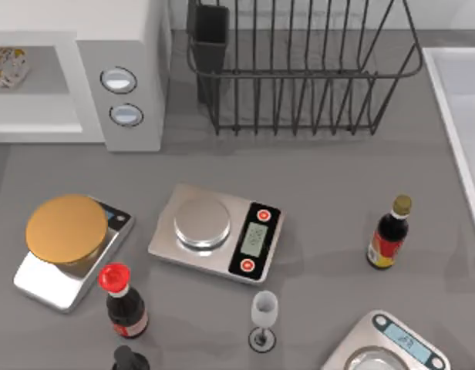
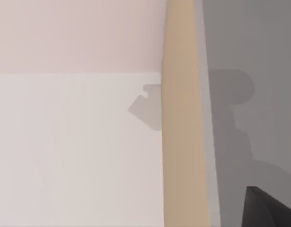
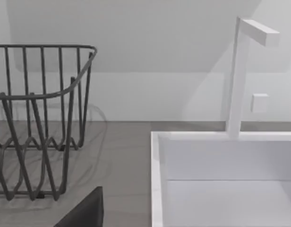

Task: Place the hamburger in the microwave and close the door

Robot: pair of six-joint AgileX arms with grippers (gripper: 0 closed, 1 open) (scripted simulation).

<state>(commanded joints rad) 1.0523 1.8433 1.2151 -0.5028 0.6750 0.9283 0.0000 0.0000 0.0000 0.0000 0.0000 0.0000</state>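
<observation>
The microwave [image 1: 129,69] stands at the table's back left, its grey cavity open to view and two round knobs on its side panel. The hamburger [image 1: 6,65], a small pale bun with yellow-orange specks, lies inside the cavity at the picture's left edge. The door is out of view. A dark part of my left gripper [image 2: 270,208] shows in the left wrist view, beside a tan strip and a pale wall. A dark part of my right gripper [image 3: 84,210] shows in the right wrist view, between the wire rack [image 3: 37,118] and the white sink [image 3: 221,179].
A dark wire dish rack [image 1: 299,69] stands at the back centre. Three scales [image 1: 218,231] [image 1: 64,258] [image 1: 388,343] sit on the table, the left one bearing a golden disc [image 1: 66,229]. Bottles [image 1: 123,301] [image 1: 390,231] and a small glass [image 1: 263,316] stand in front. The sink's rim [image 1: 453,116] runs along the right.
</observation>
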